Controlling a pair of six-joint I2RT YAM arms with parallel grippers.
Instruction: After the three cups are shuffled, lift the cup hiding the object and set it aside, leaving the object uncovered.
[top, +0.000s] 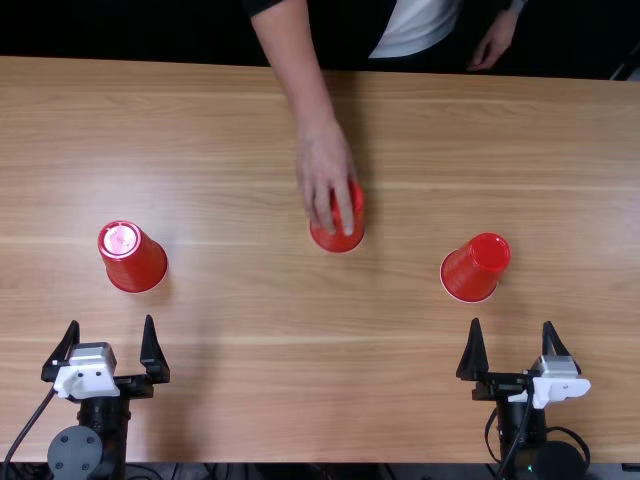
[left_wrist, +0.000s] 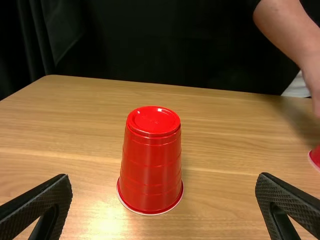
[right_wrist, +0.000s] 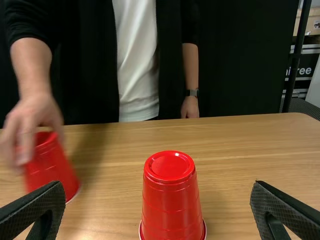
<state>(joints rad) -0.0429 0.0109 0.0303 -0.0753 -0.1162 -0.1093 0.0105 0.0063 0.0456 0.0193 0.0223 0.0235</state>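
Left gripper (top: 110, 328) and right gripper (top: 511, 327) rest released, fingers spread, grasping nothing.
Left cup (top: 130, 258) stands inverted just ahead of the left gripper, right cup (top: 476, 266) just ahead of the right gripper; a person's hand (top: 328, 180) clasps the middle cup (top: 337, 235) farther out, between both.

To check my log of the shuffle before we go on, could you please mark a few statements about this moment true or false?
1. The left cup stands mouth down on the table. True.
2. The person's hand rests on the right cup. False: the hand is on the middle cup; the right cup stands untouched.
3. The left gripper and right gripper are both open. True.
4. The right gripper is shut on a cup. False: it holds nothing, apart from the cups, nearer the table's near edge.
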